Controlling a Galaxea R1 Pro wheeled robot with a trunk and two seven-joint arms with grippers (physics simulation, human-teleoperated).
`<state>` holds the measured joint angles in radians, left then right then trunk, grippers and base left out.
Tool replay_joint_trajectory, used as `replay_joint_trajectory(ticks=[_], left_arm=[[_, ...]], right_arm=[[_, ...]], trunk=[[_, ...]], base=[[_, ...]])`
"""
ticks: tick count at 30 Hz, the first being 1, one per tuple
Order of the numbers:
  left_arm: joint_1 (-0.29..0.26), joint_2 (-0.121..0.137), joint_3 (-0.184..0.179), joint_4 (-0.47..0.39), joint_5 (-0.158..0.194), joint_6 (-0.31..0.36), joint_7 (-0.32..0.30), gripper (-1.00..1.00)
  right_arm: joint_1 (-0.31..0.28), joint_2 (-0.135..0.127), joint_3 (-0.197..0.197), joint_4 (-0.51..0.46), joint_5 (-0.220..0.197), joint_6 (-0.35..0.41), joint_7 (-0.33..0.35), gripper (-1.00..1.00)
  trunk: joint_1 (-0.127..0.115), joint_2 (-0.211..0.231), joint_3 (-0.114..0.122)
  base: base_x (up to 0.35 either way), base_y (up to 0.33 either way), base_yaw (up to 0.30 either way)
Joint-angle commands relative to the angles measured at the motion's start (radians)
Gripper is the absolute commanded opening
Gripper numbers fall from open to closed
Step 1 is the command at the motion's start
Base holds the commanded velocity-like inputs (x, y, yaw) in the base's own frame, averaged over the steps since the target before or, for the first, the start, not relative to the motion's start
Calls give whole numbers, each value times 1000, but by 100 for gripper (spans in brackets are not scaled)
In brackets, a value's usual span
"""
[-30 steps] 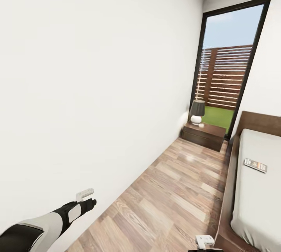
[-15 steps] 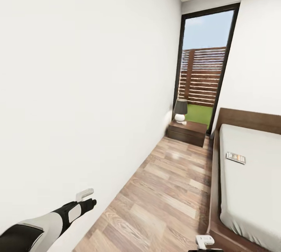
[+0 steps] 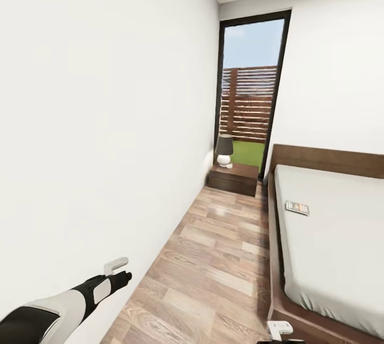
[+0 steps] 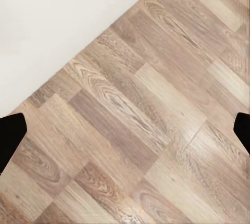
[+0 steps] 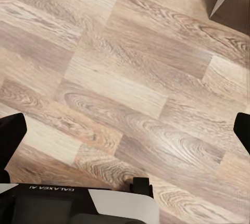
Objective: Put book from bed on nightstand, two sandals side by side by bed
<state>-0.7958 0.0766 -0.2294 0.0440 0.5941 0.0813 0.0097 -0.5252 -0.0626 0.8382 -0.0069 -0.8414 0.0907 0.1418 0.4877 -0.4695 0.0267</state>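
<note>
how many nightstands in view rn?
1. The nightstand stands in the far corner by the window, left of the bed, with a lamp on top. A second may be out of frame.

Bright even daylight, window [image 3: 249, 93] glare on floor [image 3: 224, 258], perhaps edge stretching

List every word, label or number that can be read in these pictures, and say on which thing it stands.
"GALAXEA AI": on the robot's own body in the right wrist view, shown upside down.
Print on the cover of the book lying on the bed: too small and blurred to read; only an orange band can be made out.
No other text is visible.
</note>
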Motion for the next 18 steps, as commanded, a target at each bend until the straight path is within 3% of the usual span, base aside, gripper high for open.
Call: replay_joint_trajectory(ticks=[1,18], left_arm=[[0,0,-8,0,9,3,1,100],[0,0,-8,0,9,3,1,100]], right_arm=[[-1,0,8,-1,-10,4,2,100],[0,0,9,-1,-10,4,2,100]], trunk=[[1,-1,0],[1,-1,0]], base=[[166,110,-300],[204,141,-300]])
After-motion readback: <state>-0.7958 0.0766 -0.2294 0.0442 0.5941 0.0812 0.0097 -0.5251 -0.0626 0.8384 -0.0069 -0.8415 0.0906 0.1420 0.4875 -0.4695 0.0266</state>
